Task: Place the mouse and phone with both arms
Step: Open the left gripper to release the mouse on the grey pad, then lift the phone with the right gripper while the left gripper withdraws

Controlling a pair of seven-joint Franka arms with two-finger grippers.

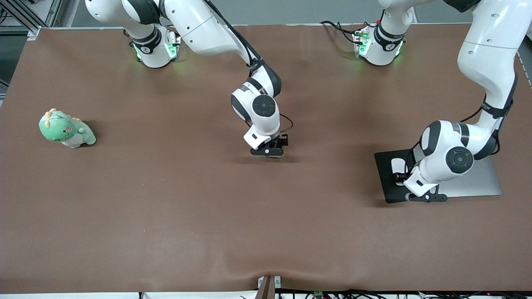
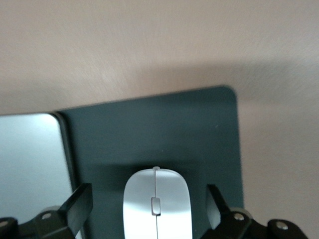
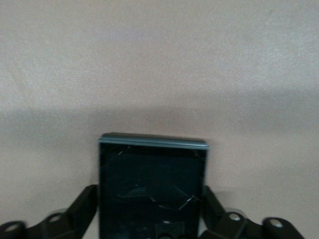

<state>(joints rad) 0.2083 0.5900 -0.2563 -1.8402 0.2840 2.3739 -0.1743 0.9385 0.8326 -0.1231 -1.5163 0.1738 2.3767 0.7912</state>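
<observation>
The mouse was glossy white with a thin grey line down its middle, lying on a dark, near-black pad beside a silver-grey slab. The phone was black with a greyish edge and pale hairline marks across its face. The table was plain brown, the plush toy green with cream and pink touches, and both arms white with black bands.

A high camera looks down across the whole table at both robots. Each wrist camera looks down close: one at the mouse, one at the phone.
</observation>
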